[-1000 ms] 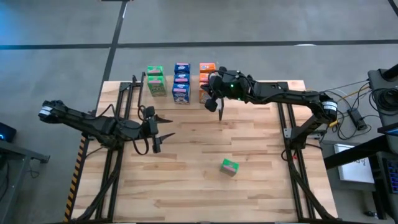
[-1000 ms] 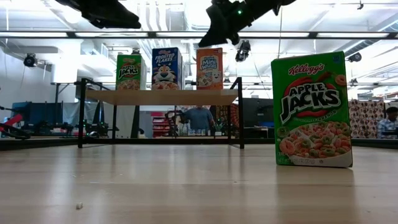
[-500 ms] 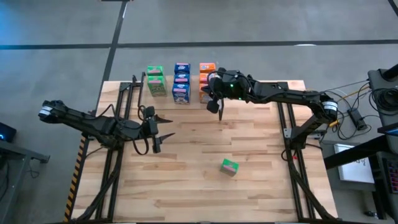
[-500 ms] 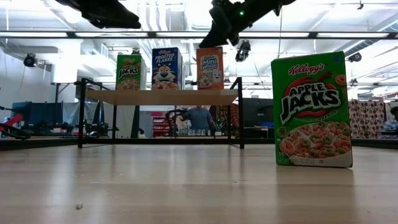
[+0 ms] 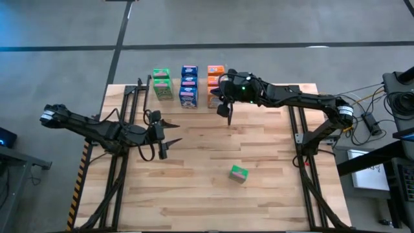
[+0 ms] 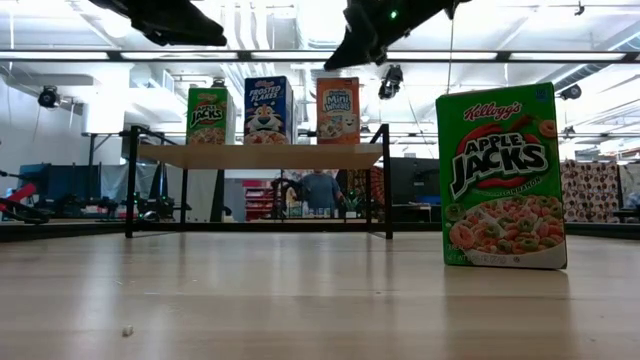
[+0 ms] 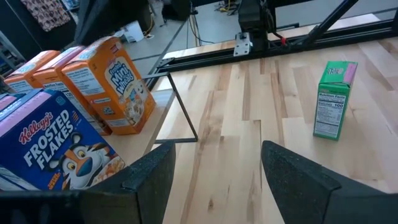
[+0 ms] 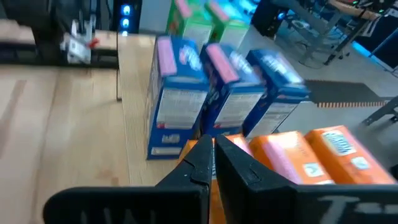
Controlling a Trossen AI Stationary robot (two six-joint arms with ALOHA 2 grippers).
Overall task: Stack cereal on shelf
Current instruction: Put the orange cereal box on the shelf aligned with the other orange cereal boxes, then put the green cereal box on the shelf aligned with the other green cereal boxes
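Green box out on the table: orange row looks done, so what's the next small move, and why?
Probably swing the right hand away from the shelf toward the lone green box. That hand is shut and empty beside the orange boxes, and on the shelf the green row looks one short. The left hand waits open over the table; it could arguably take it instead.

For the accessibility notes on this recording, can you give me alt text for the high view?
One green cereal box stands alone on the wooden table, while green, blue and orange boxes sit in three rows on the shelf at the far edge. The shut right gripper hangs by the orange row; the open left gripper waits at mid-table, left.
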